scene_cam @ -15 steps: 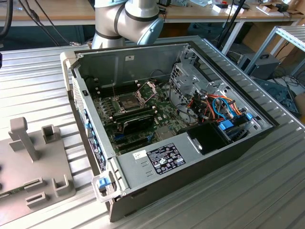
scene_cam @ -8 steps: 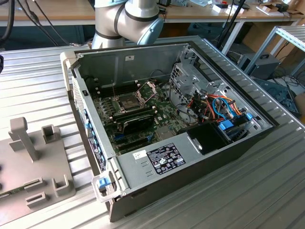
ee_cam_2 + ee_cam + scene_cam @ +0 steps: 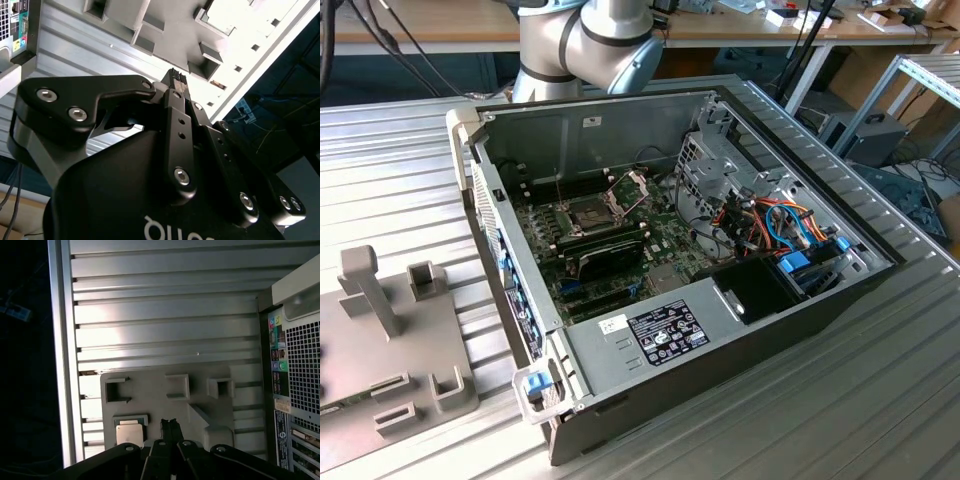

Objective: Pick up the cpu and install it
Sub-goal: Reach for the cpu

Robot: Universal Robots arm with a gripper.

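Observation:
The cpu (image 3: 129, 434), a small pale square chip, lies flat in a framed recess of the grey fixture plate (image 3: 165, 400) in the first wrist view. My gripper (image 3: 170, 425) hovers above the plate, a short way to the side of the cpu and not touching it. Its black fingers (image 3: 176, 95) are pressed together with nothing between them in both wrist views. In the exterior view the dark square socket (image 3: 588, 210) on the motherboard lies uncovered, with its hinged metal frame (image 3: 630, 185) raised.
The open computer case (image 3: 800, 300) lies on the ribbed metal table (image 3: 410, 160); a black expansion card (image 3: 608, 255) sits just in front of the socket. The fixture plate (image 3: 380, 340) has upright posts and lies at the exterior view's left. The case's rear panel (image 3: 295, 390) is beside the plate.

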